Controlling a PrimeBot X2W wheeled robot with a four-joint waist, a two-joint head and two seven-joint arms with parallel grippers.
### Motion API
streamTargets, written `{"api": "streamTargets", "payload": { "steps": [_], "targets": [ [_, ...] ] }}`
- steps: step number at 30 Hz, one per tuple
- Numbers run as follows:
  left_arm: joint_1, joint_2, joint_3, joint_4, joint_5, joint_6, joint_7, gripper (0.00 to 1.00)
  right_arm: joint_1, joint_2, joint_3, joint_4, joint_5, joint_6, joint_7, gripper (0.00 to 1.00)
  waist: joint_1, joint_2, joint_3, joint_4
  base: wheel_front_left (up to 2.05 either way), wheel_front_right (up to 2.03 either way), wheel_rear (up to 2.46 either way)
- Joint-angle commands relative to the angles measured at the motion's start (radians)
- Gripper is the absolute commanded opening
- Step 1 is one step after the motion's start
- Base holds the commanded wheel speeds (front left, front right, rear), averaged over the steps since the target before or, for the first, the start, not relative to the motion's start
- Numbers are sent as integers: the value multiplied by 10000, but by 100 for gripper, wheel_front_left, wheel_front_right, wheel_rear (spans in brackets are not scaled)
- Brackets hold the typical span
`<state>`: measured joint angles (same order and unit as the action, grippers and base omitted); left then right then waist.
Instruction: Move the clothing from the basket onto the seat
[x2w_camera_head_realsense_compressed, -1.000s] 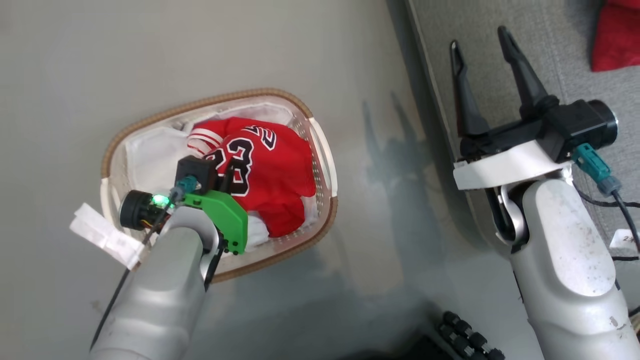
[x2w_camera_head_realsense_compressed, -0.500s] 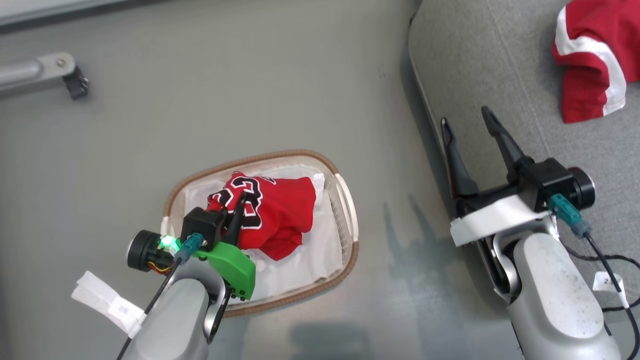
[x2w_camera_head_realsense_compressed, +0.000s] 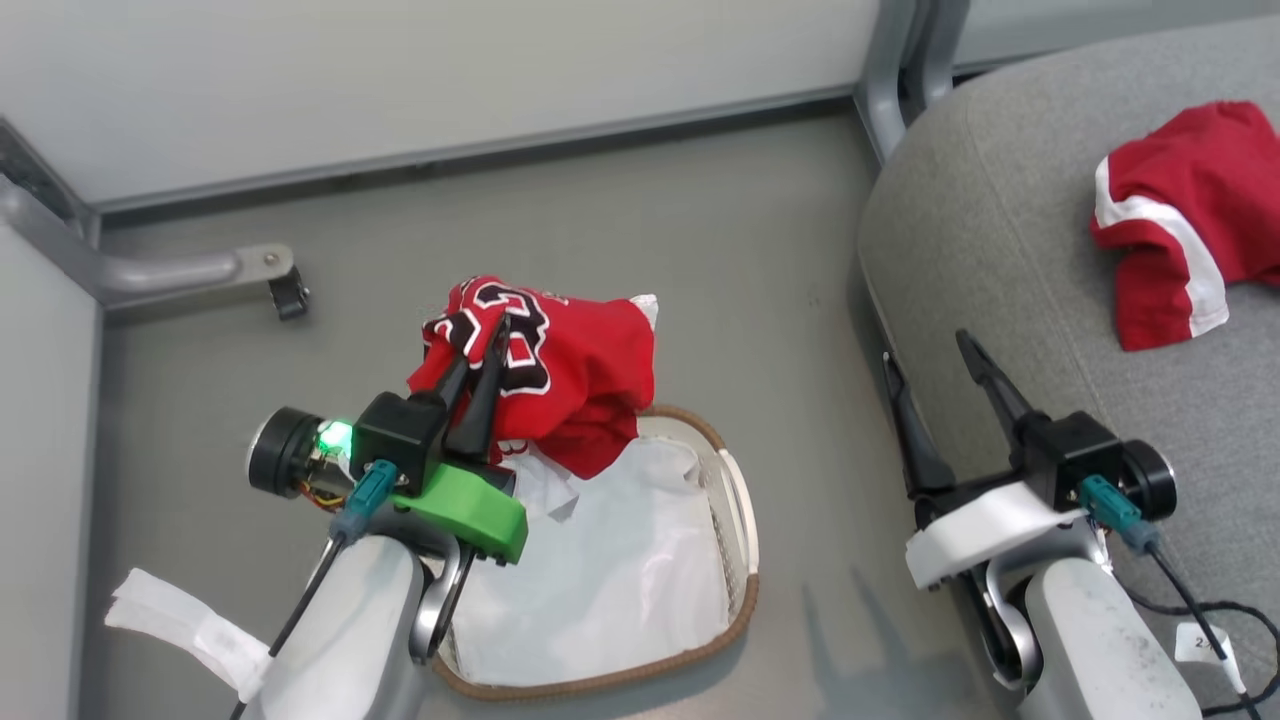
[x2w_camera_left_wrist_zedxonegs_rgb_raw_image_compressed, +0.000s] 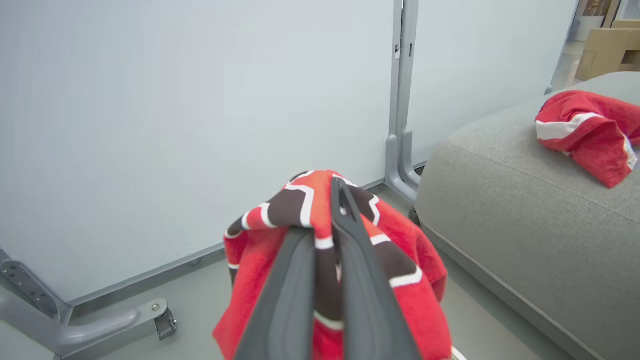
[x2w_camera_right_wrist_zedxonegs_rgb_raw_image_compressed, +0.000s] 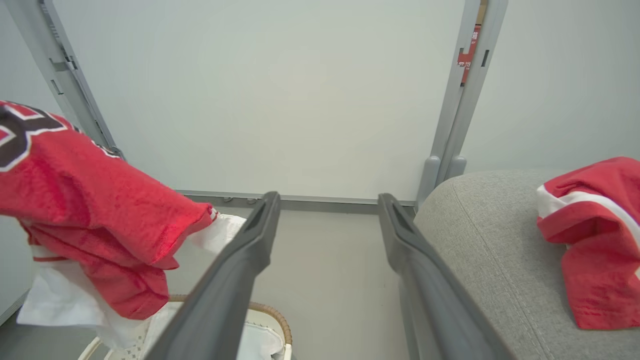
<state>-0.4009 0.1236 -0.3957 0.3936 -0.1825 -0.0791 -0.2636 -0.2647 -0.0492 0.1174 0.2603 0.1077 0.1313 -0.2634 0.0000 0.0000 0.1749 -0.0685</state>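
Note:
My left gripper (x2w_camera_head_realsense_compressed: 485, 340) (x2w_camera_left_wrist_zedxonegs_rgb_raw_image_compressed: 327, 200) is shut on the red "23" jersey (x2w_camera_head_realsense_compressed: 575, 370) (x2w_camera_left_wrist_zedxonegs_rgb_raw_image_compressed: 420, 280) (x2w_camera_right_wrist_zedxonegs_rgb_raw_image_compressed: 100, 220), which hangs lifted above the basket (x2w_camera_head_realsense_compressed: 735, 590) (x2w_camera_right_wrist_zedxonegs_rgb_raw_image_compressed: 272, 312). Some white cloth is pulled up with the jersey. A second red garment with white stripe (x2w_camera_head_realsense_compressed: 1185, 215) (x2w_camera_left_wrist_zedxonegs_rgb_raw_image_compressed: 585, 130) (x2w_camera_right_wrist_zedxonegs_rgb_raw_image_compressed: 595, 240) lies on the grey seat (x2w_camera_head_realsense_compressed: 1000, 240) (x2w_camera_left_wrist_zedxonegs_rgb_raw_image_compressed: 510, 210) (x2w_camera_right_wrist_zedxonegs_rgb_raw_image_compressed: 480, 235). At the seat's near edge my right gripper (x2w_camera_head_realsense_compressed: 930, 365) (x2w_camera_right_wrist_zedxonegs_rgb_raw_image_compressed: 325, 200) stands open with nothing between its fingers.
A pale wall panel (x2w_camera_head_realsense_compressed: 450, 70) with grey metal posts (x2w_camera_head_realsense_compressed: 900, 60) (x2w_camera_right_wrist_zedxonegs_rgb_raw_image_compressed: 460, 100) stands behind. A grey metal leg with a caster (x2w_camera_head_realsense_compressed: 200, 270) (x2w_camera_left_wrist_zedxonegs_rgb_raw_image_compressed: 100, 320) rests on the floor at the left. Bare grey floor (x2w_camera_head_realsense_compressed: 760, 270) separates basket and seat.
My left gripper has risen with the jersey from inside the basket to above its rim, dragging up some white cloth. The head camera tilted up, bringing the wall and more seat into view.

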Motion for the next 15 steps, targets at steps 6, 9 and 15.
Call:
{"api": "streamTargets", "payload": {
  "steps": [6,9,15],
  "targets": [
    [-350,-42,149,-726,128,-81,-13,0,574,-43,71,120,108,-10,-20,100,0,0,-1010,291,0,0,0],
    [-441,-108,98,-985,149,-127,-12,0,664,-38,294,139,112,-10,-20,100,0,0,-1064,307,0,0,0],
    [-514,-230,-212,-1099,209,-177,-7,0,79,-40,1621,174,-194,-10,-20,100,0,0,-1025,503,0,0,0]
  ]
}}
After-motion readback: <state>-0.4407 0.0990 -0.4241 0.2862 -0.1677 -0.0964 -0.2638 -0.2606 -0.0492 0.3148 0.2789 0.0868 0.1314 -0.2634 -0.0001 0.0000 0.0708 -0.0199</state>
